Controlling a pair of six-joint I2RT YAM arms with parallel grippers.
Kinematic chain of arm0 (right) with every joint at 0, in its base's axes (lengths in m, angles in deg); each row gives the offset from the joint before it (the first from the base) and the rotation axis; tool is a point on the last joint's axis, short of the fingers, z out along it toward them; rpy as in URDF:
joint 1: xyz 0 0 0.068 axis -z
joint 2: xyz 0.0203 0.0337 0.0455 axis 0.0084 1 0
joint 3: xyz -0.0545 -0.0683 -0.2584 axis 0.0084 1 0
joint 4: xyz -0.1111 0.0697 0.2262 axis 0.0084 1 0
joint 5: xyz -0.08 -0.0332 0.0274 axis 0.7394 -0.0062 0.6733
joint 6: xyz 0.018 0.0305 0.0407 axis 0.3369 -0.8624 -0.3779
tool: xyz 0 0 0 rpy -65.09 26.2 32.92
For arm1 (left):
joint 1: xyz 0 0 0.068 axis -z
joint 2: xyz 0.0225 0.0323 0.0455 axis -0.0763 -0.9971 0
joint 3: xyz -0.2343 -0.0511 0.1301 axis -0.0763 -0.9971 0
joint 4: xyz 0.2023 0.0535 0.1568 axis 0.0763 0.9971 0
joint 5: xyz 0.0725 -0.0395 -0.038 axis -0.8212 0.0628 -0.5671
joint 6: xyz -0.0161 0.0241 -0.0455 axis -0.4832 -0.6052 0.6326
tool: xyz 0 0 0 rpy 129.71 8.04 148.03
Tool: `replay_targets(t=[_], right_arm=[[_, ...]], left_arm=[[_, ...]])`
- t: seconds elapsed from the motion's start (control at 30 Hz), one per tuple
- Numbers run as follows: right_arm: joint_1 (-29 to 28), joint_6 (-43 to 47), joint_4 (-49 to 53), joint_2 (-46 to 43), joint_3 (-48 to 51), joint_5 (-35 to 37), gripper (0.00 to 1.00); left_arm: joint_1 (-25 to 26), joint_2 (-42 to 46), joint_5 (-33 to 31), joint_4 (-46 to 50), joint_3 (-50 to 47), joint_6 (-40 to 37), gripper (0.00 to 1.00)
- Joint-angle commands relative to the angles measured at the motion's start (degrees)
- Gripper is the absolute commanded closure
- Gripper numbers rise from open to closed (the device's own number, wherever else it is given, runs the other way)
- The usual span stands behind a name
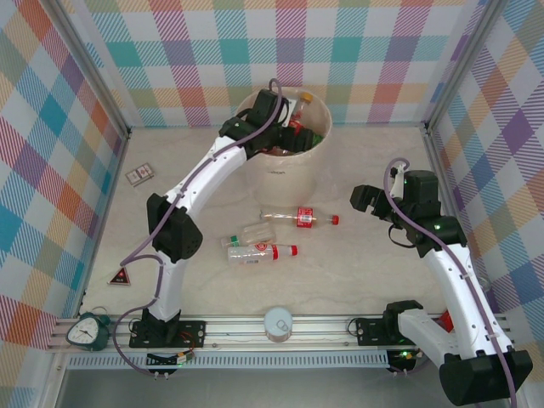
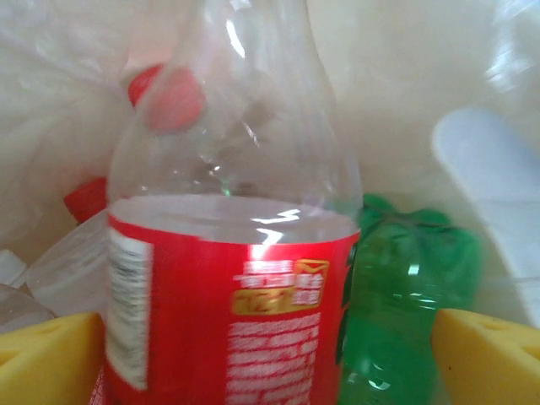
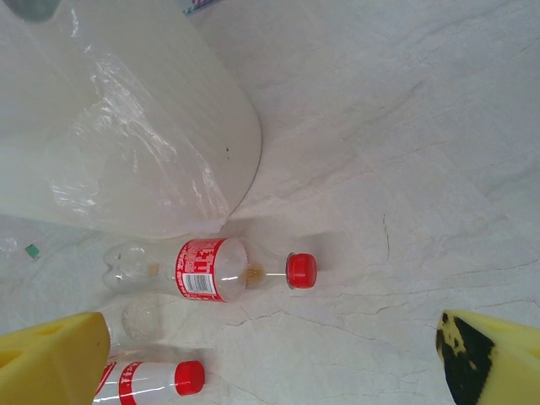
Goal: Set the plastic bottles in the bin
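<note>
The left gripper (image 2: 270, 354) hangs in the bin (image 1: 280, 174) at the far edge of the counter (image 1: 365, 272). Its jaws are apart, with a red-labelled bottle (image 2: 228, 253) between them, beside a green bottle (image 2: 405, 287). The right gripper (image 3: 270, 354) is wide open above the counter, near three more bottles (image 1: 262, 252) that lie in the middle.

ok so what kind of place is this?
Probably a lab robot test cell: plaid backdrop walls, an aluminium mounting rail, and plastic bottles laid out near a bin.
</note>
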Motion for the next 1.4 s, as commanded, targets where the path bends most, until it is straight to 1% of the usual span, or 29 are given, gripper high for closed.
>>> replay_targets(t=[0.0,0.2,0.57,0.73,0.8,0.9,0.97,1.07,1.13,1.2,1.37], right_arm=[[0.37,0.20,-0.85,0.04,0.31,-0.22,0.01],[0.36,0.36,-0.72,-0.44,0.73,-0.43,0.01],[0.37,2.47,0.00,-1.67,1.60,-0.26,0.01],[0.39,2.75,0.31,-1.57,1.46,-0.17,0.01],[0.42,2.73,0.47,-1.61,1.28,-0.17,0.01],[0.37,2.51,0.47,-1.33,1.12,-0.34,0.01],[0.37,2.30,0.14,-0.81,0.89,-0.84,0.01],[0.36,1.92,-0.55,0.66,-0.05,-1.96,0.01],[0.38,1.44,-1.32,1.90,-0.84,-3.06,0.01],[0.36,1.14,-2.16,3.04,-1.75,-4.42,0.01],[0.41,0.80,-4.35,5.54,-3.90,-8.08,0.00]], left_arm=[[-0.18,5.29,2.35,-4.70,0.66,0.54,0.04],[-0.28,3.89,1.74,-5.72,0.56,1.24,0.15],[-0.27,-0.12,2.36,-5.06,0.69,3.54,0.22],[-0.27,0.76,1.98,-4.24,1.56,2.51,0.21],[-0.27,1.88,1.89,-3.98,2.37,1.66,0.17],[-0.27,3.43,1.85,-1.89,5.05,-0.65,0.06],[-0.27,4.98,1.52,-0.60,6.07,-2.44,0.01],[-0.27,8.44,-0.17,1.14,5.39,-4.33,0.00],[-0.33,11.88,-1.53,1.99,2.84,-5.33,0.00],[-0.36,16.20,-2.17,1.95,-1.81,-6.08,0.00],[-2.04,29.41,-4.71,2.90,-17.82,-5.96,0.01]])
